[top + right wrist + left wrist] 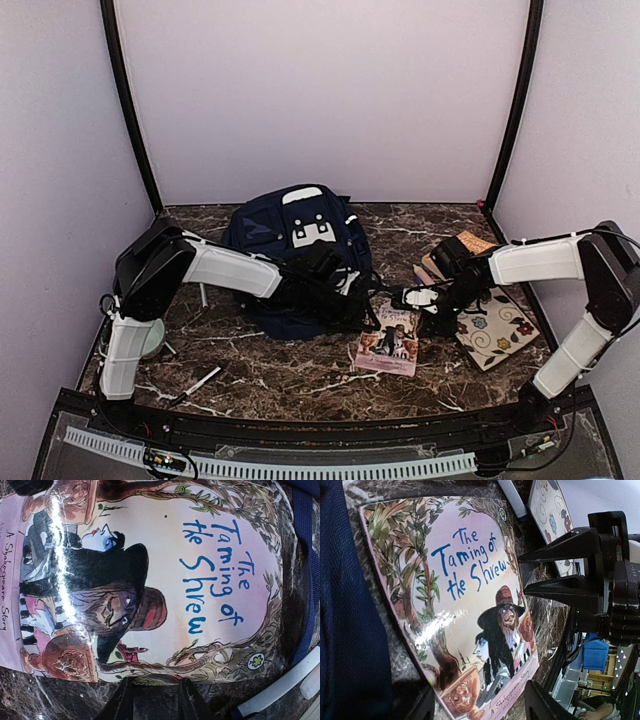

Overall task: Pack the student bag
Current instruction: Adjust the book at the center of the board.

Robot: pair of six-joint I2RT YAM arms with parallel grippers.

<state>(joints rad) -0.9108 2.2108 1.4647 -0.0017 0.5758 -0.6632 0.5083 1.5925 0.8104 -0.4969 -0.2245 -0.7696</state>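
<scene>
Soft, even light from above: the pale walls [320, 90] glow, slightly washed out, while the dark table [300, 375] soaks it up and the navy bag [300, 240] sinks to near-black. Up close, the glossy book [455, 595] flares: a white streak at seven o'clock in the left wrist view, a long one at nine o'clock in the right. Lettering is crisp.

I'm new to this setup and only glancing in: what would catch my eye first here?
The big navy student bag sits slumped at the middle of the marble table. Beside it, toward the right arm, a picture book, The Taming of the Shrew, lies flat and face up. Its colourful cover fills both wrist views.
</scene>
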